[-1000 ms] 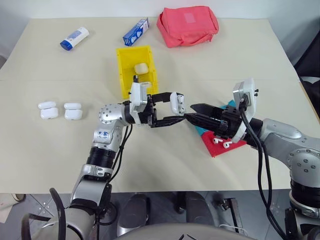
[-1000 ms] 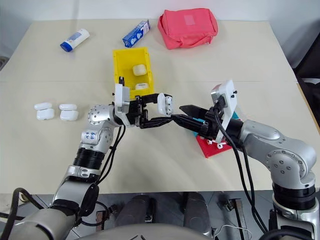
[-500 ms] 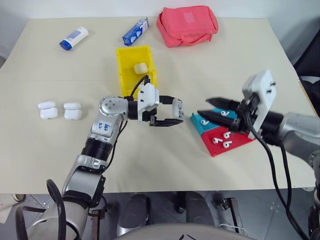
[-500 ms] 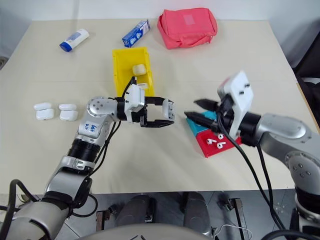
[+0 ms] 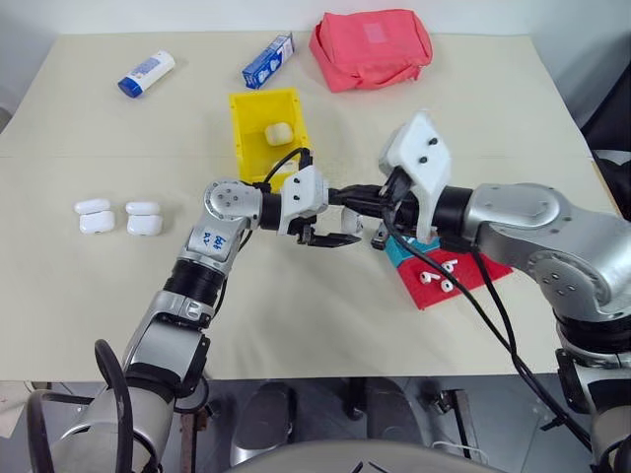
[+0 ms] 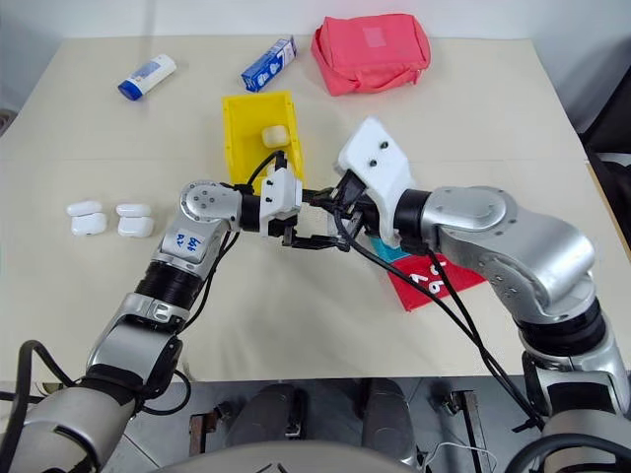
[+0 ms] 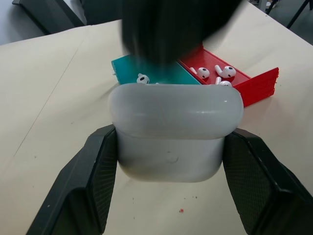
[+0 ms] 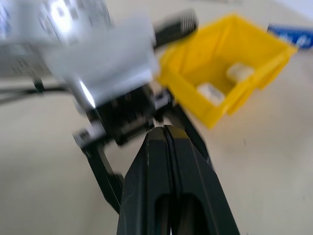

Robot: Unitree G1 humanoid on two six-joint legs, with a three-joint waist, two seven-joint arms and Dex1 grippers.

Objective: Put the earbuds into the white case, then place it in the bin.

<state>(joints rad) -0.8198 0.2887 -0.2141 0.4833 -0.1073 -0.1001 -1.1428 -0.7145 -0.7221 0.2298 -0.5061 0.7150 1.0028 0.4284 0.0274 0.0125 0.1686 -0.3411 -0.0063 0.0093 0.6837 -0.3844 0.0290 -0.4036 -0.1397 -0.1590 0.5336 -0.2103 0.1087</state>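
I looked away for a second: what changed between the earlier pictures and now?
The right pincer pulled back over the trays, closed, then swung in against the left pincer, which still grips the white case. The yellow bin, the two cases on the table and the pink pouch stayed put.

Robot test bench in a lab-like room

A plain beige worktop (image 5: 513, 108) carries a staged spread of unrelated small goods: a yellow bin (image 5: 251, 138), a pink fabric pouch (image 5: 372, 47), a blue-and-white carton (image 5: 268, 62), a white tube with a blue cap (image 5: 146, 75), white earbud cases (image 5: 118, 217) set in a tidy pair of rows, and shallow teal and red trays (image 5: 463, 276) of earbuds (image 5: 438, 279). Grey floor shows past the worktop's near edge.
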